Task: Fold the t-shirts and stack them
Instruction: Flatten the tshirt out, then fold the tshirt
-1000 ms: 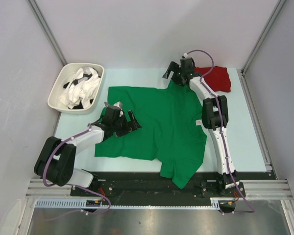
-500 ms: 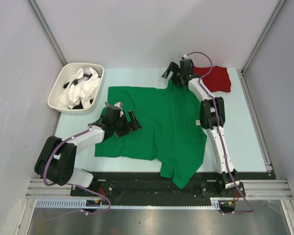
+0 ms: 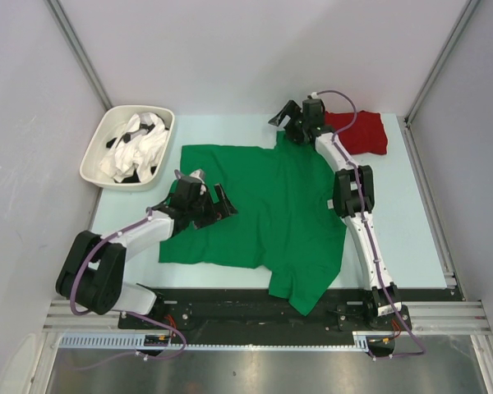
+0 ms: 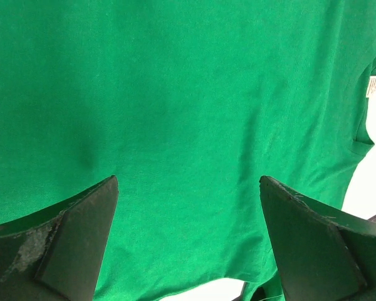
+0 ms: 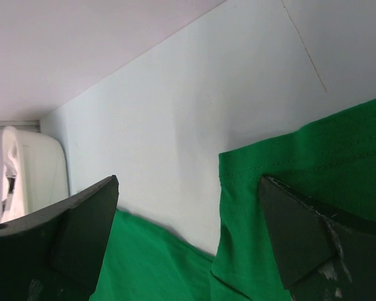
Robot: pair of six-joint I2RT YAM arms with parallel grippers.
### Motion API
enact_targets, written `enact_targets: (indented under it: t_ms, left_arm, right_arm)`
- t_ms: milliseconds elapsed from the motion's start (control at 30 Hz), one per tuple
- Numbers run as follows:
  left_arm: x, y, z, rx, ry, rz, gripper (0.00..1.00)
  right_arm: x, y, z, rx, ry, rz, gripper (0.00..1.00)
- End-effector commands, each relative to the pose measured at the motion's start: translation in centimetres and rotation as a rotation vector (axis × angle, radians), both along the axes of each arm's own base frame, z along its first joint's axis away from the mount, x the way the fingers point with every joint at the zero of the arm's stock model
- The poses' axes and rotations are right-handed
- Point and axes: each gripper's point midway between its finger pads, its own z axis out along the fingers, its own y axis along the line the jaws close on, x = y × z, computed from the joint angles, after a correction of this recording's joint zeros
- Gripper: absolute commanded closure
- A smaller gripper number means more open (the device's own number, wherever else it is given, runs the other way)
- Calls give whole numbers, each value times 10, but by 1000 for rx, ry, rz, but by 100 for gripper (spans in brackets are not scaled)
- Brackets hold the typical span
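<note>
1. Green shirt [image 3: 267, 209] lies spread nearly flat across the centre of the desk [image 3: 411, 222]. Red shirt [image 3: 360, 131], already folded, sits at the upper right of the top view, apart from the green one.
2. Left tool [image 3: 204, 199] hovers over the green shirt's left part, jaws spread wide, nothing between them; its wrist view shows only smooth cloth below. Whether it touches the cloth, cannot tell.
3. Right tool [image 3: 289, 121] stands at the top edge of the green shirt, over the upper sleeve, jaws equally wide, holding nothing. Its wrist view shows the sleeve hem under the right finger [image 5: 313, 232] and bare desk between.
4. Orientation: long axis runs left–right in the top view. Hem lies at the left, collar with white label [image 4: 372, 86] at the right; sleeves point to the top and bottom of the frame.
5. Judged step: still spreading the shirt, the right tool's open fingers pushing the upper sleeve straight.
6. To do the first fold well afterwards: pinch one layer right at the edge, both tools level on the same side, lift low, carry across evenly, keep the fold line parallel to the long axis.
7. Risk: the bottom sleeve overhangs the desk's near edge and may drag.
8. White tub [image 3: 94, 156] at upper left holds other cloth; not involved.
</note>
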Motion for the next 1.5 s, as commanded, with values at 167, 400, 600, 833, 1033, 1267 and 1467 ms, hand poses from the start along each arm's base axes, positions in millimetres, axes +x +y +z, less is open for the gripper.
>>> enact_targets:
  t_ms: [167,400,600,833,1033,1267,1467]
  left_arm:
    - [32,-7,37,-40,-86,28,1]
    - [53,1,75,-47,-176,64,0]
    - [58,9,147,-52,-312,58,0]
    - [20,31,196,-9,-391,51,0]
    - [-16,56,159,24,-340,119,0]
    - [-36,78,81,38,-135,279,0]
    - [-49,127,25,95,49,555,0]
  right_arm:
    - [8,8,-45,192,90,-40,0]
    - [38,-7,29,319,-106,-61,0]
    - [37,-63,219,365,-449,-61,0]
    - [-92,-98,402,194,-696,6,0]
    - [-196,-107,343,-260,-547,-101,0]
    - [-324,-94,254,-278,-337,-22,0]
    - [-393,-83,194,-347,-201,1,0]
